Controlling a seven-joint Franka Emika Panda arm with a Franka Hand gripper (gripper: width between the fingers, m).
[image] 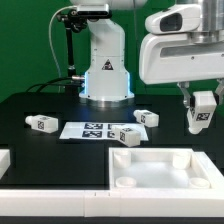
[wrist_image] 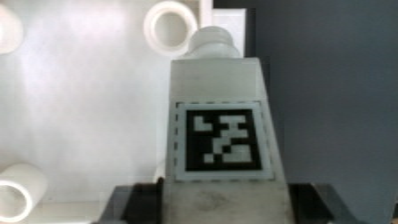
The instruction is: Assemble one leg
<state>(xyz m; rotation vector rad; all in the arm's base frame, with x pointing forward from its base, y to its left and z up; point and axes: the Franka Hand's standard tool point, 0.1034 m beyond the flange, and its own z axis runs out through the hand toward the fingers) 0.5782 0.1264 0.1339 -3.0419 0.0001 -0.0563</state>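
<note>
Plainly the hand [image: 201,118] is clamped on 1 leg [wrist_image: 222,120], long axis pointing straight out from it, over the tray-like part's [image: 160,152] edge.

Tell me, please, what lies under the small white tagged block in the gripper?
Below the white tagged block, the large white recessed tray part with round holes shows on one side, dark table on the other. The block hides what is directly beneath.
</note>
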